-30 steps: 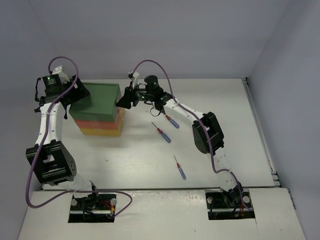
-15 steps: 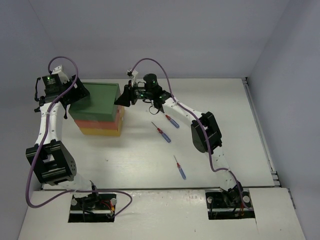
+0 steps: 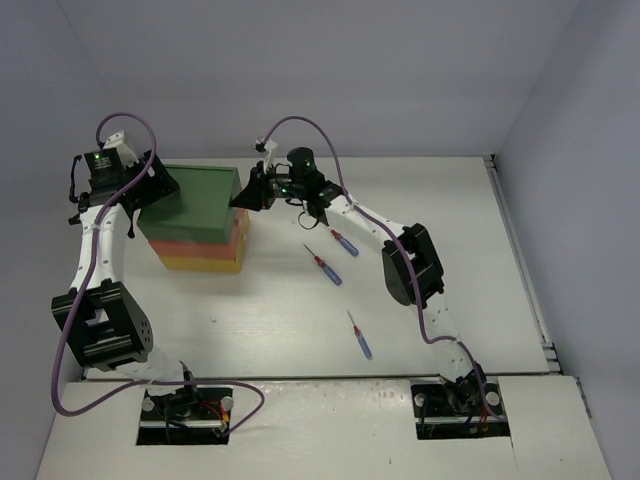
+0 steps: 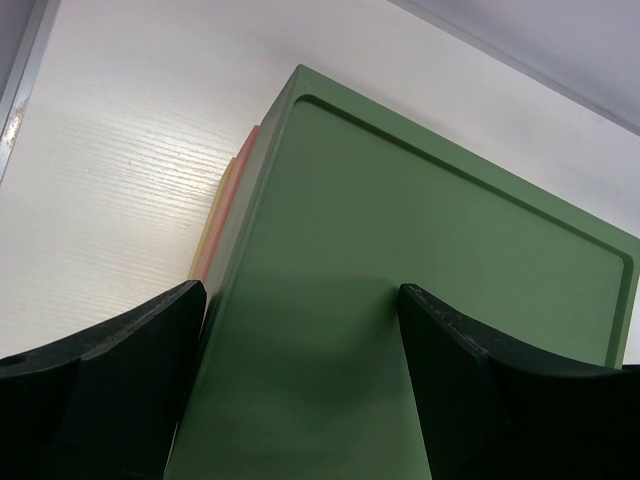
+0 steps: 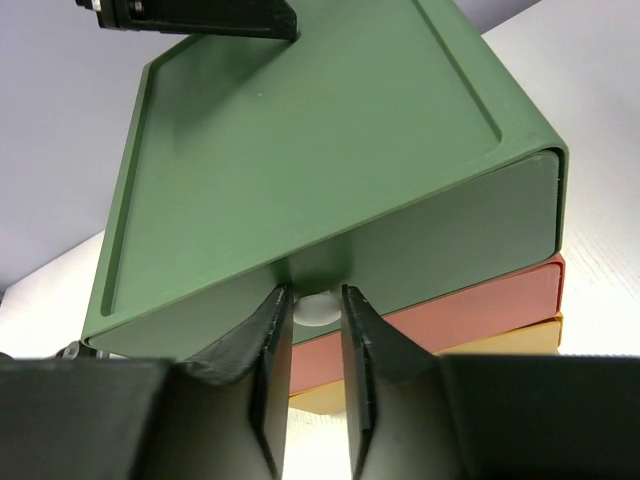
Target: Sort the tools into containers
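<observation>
screwdrivers (image 3: 343, 241) (image 3: 324, 266) (image 3: 360, 337): 3 | drawers (image 3: 200, 205): seemingly 3 (green, orange-red, yellow) | arms (image 3: 100, 240) (image 3: 400, 250): 2

I sit at a white, wood-grained table (image 3: 450, 200) under even light, plain grey walls (image 3: 350, 70) behind and on both sides, a metal rail (image 3: 517, 250) along its right edge.

No legible txt, labels, brand marks or nos. in any view. Green drawer (image 4: 420, 300) top and front w/ white knob (image 5: 318, 308): plain, no print. 3 screwdrivers (image 3: 324, 266) on the table: too small in top view to make out any marking.
</observation>
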Robot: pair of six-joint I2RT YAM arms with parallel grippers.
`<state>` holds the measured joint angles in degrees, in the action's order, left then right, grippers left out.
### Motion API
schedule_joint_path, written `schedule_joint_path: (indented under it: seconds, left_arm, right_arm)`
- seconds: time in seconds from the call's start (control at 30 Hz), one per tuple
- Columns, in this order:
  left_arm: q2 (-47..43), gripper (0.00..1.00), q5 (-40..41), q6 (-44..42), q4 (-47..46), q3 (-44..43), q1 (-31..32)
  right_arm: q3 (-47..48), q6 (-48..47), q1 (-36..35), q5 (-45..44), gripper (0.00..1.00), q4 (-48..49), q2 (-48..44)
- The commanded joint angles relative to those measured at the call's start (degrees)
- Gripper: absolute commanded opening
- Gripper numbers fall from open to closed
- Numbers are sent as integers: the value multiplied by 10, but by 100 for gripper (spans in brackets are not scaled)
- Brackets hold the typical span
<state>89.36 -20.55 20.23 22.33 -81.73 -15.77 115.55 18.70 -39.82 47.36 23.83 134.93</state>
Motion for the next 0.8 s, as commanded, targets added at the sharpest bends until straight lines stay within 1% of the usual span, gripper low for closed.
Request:
schedule_joint_path:
  seconds: [0.0,0.13,0.23,0.27,0.3,0.33,0.37,0.43,0.5,0.77]
  left_arm:
    - [-12,74,-26,9,1,-2,7]
    - [-11,74,-22,9,5,-3,7]
    - [-10,74,-19,10,6,-3,7]
    - [-10,74,-19,10,6,-3,7]
    - [-9,74,-19,10,7,-3,7]
    - [-10,74,-19,11,6,-2,7]
    - [-10,74,-19,11,6,-2,7]
    - [-11,74,-19,10,6,-2,7]
    - [-11,74,-19,11,6,-2,7]
    - [-11,74,-20,11,4,-2,7]
  right_arm:
    - [13,1,-14,26,7,49,-15]
    - [-6,-5,-6,20,0,50,-32]
    - [-25,-10,2,20,0,50,-48]
    - [-32,-14,3,21,4,50,-53]
    - [-35,-17,3,21,12,50,-56]
    - [-38,-17,3,22,28,50,-58]
    - [-39,-18,2,23,36,50,-58]
    - [-40,-19,2,27,45,51,-57]
    - [-38,-17,1,34,48,50,-52]
    - [-24,-16,-3,37,49,51,-40]
